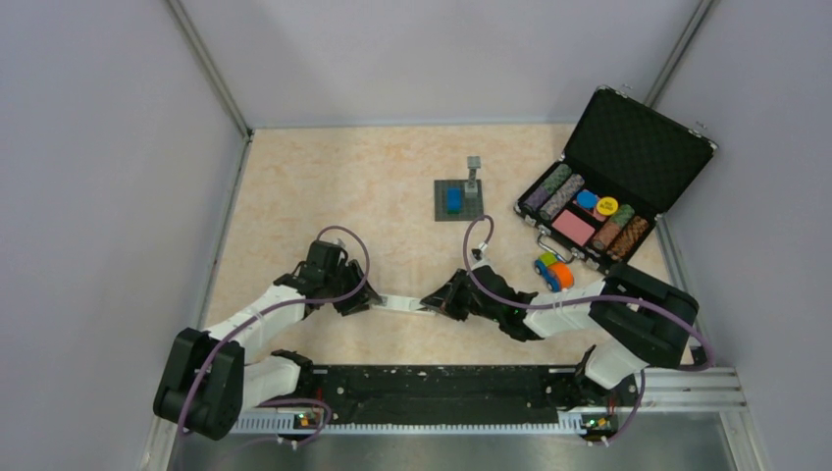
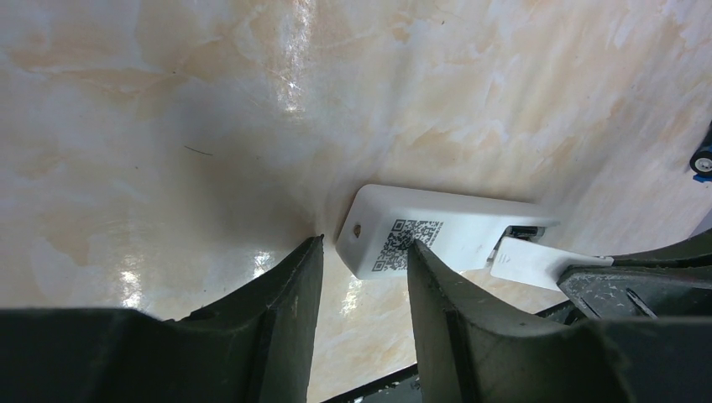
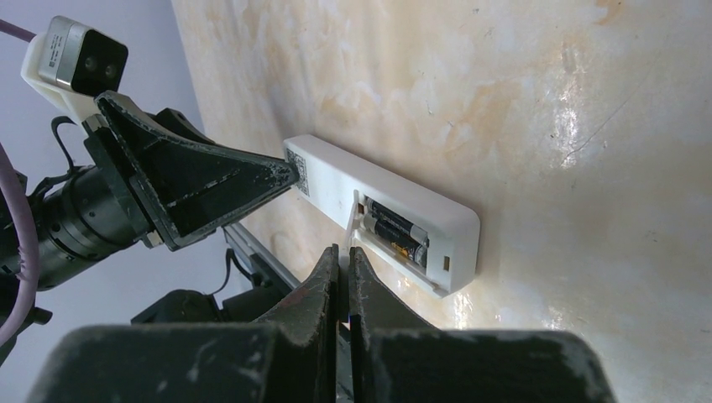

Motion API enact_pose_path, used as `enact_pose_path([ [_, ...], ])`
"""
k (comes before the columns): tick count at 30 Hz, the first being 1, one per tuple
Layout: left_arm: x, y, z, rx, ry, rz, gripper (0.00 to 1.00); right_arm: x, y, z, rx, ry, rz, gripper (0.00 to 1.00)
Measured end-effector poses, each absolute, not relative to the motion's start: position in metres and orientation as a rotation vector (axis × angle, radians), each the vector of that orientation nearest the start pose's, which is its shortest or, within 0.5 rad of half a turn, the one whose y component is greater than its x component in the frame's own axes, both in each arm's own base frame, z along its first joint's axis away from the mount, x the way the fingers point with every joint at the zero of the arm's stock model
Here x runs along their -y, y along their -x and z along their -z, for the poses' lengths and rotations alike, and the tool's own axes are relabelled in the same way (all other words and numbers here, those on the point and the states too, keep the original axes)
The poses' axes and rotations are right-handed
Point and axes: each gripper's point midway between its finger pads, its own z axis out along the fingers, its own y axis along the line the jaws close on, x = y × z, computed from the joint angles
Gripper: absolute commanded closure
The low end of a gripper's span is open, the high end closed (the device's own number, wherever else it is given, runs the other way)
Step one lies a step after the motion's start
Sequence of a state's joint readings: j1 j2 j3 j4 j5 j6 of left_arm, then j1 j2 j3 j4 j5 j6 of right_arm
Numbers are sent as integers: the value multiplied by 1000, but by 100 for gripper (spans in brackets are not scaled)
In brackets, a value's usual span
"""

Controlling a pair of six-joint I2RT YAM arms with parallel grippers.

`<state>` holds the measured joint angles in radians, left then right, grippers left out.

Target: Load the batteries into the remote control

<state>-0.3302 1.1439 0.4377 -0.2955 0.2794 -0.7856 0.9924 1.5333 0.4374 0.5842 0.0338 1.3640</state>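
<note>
Your left gripper [image 2: 363, 248] stands with its jaws apart, one fingertip [image 2: 417, 252] against the QR-code end of the remote control [image 2: 453, 235], which lies back-up on the table [image 1: 324, 196] between your two arms. Both batteries [image 3: 395, 235] sit side by side in its open recess. On the right, your right gripper [image 3: 345, 252] is pinched nearly closed on the thin white battery cover [image 2: 537, 262], which is swung up from the recess.
</note>
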Motion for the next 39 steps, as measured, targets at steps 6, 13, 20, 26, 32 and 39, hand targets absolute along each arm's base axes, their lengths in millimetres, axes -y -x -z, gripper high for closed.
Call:
enact_pose_path([
  [6,150,-200,-27,-2663,503,743,53,-346,-187,-60,-2327,-447,-1288,100],
  [13,150,-200,-27,-2663,503,743,53,-341,-187,-58,-2275,-385,-1302,100],
  [20,151,-200,-27,-2666,503,750,53,-342,-186,-51,-2289,-371,-1293,100],
  [26,151,-200,-27,-2666,502,753,53,-343,-184,-48,-2309,-386,-1297,100],
  [32,151,-200,-27,-2666,502,753,54,-348,-185,-50,-2327,-383,-1294,100],
  [39,151,-200,-27,-2667,508,756,56,-348,-186,-42,-2378,-414,-1265,100],
])
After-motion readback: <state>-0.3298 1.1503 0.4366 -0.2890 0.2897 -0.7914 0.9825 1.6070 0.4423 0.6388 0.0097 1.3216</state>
